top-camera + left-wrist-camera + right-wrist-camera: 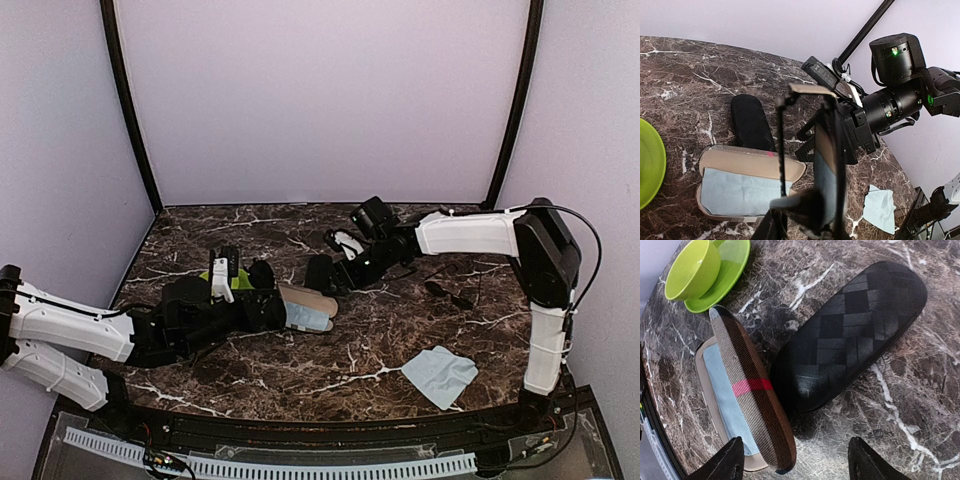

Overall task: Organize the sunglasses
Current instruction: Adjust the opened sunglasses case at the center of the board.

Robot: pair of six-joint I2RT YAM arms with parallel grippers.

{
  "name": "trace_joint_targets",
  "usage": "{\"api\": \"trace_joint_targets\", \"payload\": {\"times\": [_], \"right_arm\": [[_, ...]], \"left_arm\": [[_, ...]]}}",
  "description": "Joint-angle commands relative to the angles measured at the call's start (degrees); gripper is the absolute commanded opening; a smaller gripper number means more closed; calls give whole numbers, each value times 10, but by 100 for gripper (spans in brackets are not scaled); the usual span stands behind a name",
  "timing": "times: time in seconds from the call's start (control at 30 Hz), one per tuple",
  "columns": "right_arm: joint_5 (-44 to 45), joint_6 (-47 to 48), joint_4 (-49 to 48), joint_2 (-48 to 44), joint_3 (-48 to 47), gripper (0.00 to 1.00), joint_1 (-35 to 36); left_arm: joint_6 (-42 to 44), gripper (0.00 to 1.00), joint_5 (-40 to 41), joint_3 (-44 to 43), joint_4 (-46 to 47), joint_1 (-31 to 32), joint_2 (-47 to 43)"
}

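From above, one pair of sunglasses (450, 294) lies loose on the tabletop (350, 385) right of centre, near a blue cloth (440, 375). At the left wrist, the left end effector (805, 225) pinches the other pair (826, 170) upright (thin wire frame, dark lens), near an open striped case (755, 162) lined with cloth. At the right wrist, the right end effector (795, 462) hangs spread, gripping nothing, at the near end of the striped case's lid, with a black woven case (855, 335) just beside it.
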State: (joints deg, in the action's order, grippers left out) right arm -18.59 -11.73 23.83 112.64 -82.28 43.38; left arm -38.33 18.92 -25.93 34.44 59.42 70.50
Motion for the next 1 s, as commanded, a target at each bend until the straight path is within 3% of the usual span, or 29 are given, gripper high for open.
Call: {"api": "trace_joint_targets", "payload": {"times": [0.0,0.43,0.97], "right_arm": [[-47,23,-13,10,-10,70,-1],[-82,18,-34,27,2,51,15],[-67,4,-32,19,5,46,45]], "left_arm": [[-19,27,8,11,-5,-4,-9],[-43,27,-21,8,4,-29,12],[-119,27,-91,-2,75,-61,87]]}}
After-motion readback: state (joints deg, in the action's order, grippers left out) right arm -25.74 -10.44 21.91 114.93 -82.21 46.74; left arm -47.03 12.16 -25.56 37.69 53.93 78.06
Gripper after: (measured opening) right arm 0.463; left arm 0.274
